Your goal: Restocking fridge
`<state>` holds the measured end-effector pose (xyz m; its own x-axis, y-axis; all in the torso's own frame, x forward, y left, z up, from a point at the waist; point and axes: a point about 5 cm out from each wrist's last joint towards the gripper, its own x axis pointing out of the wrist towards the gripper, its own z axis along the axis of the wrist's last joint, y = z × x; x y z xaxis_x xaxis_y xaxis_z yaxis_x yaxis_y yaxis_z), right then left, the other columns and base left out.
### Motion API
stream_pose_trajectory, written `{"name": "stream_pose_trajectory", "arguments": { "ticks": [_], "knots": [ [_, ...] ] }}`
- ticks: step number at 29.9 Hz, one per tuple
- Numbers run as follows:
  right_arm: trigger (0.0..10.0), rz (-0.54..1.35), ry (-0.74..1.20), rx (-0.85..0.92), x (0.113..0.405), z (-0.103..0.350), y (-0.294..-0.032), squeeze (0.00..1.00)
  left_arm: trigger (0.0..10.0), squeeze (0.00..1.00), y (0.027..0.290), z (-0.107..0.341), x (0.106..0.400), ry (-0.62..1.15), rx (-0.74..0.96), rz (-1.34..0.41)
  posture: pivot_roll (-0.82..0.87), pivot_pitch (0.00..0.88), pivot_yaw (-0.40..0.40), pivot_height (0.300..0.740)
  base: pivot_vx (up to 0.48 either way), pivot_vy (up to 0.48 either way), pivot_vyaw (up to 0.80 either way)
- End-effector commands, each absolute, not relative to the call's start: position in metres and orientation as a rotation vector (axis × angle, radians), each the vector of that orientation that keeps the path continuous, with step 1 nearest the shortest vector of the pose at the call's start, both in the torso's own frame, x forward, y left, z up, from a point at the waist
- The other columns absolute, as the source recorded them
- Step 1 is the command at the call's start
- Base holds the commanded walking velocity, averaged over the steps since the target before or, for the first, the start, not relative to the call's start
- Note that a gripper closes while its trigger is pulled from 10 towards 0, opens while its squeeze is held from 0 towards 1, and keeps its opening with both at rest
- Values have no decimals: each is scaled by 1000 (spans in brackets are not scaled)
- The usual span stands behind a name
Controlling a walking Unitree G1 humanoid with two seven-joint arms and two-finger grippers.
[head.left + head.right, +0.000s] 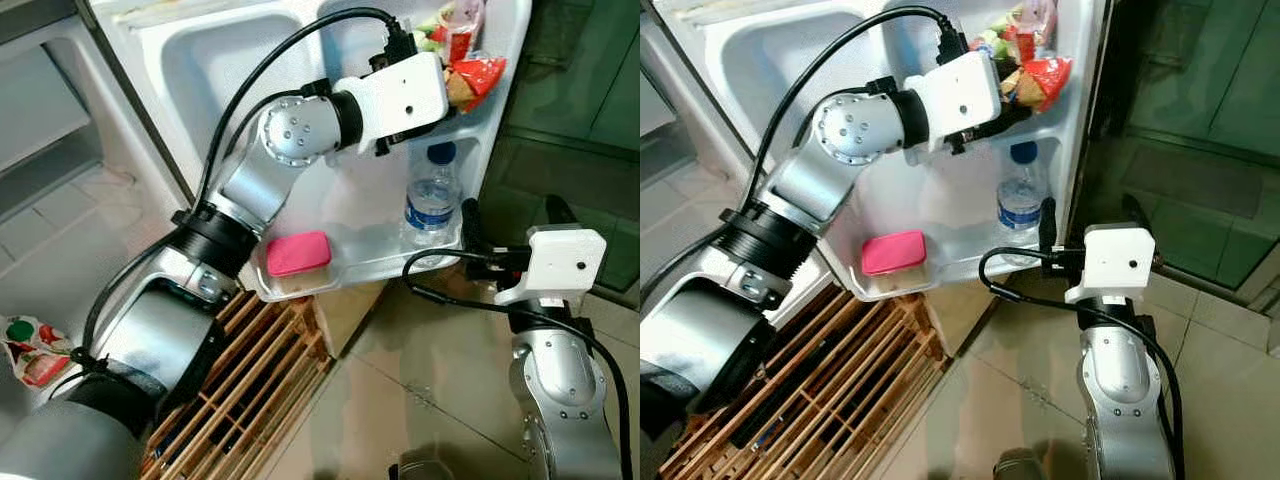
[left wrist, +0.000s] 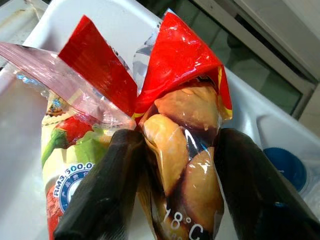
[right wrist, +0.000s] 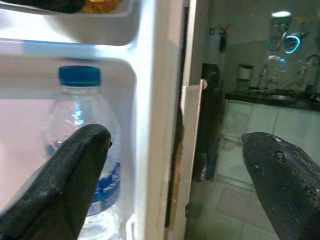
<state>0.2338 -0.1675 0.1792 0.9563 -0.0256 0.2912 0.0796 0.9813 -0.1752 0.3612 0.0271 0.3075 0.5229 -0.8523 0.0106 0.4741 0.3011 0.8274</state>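
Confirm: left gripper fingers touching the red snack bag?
Touching. The left wrist view shows both black fingers pressed against the sides of the red snack bag, with no gap.

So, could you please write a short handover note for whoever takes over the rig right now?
Left gripper: up at the upper shelf of the fridge door, fingers closed around a red snack bag, beside a second packet with a green and red print.
Right gripper: open, empty, straddling the outer edge of the fridge door, level with the water bottle.
Done: water bottle and pink box stand on the lower door shelf; snacks are at the upper shelf.
Left: release the red snack bag, withdraw the left arm. A packet lies inside the fridge, to the robot's left.
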Motion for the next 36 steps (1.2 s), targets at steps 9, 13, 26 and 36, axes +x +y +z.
{"name": "stream_pose_trajectory", "arguments": {
  "ticks": [9, 13, 26, 36],
  "knots": [
    [10000, -19, -279, -168, 236, 177, -165, 8, 10000, 1000, 87, 358, 370, -477, 919, -754, -270, 0, 139, 740, 0, 0, 0],
    [10000, -13, -277, -168, 236, 176, -164, 8, 10000, 1000, 96, 362, 369, -458, 913, -748, -268, 0, 137, 740, 0, 0, 0],
    [10000, 1, -265, -176, 235, 175, -166, 4, 10000, 624, 87, 323, 356, -223, 522, -882, -267, 6, 122, 740, 0, 0, 0],
    [10000, 6, -265, -175, 236, 176, -167, 8, 10000, 1000, 100, 344, 359, -294, 361, -738, -261, 8, 116, 740, 0, 0, 0]
  ]
}}
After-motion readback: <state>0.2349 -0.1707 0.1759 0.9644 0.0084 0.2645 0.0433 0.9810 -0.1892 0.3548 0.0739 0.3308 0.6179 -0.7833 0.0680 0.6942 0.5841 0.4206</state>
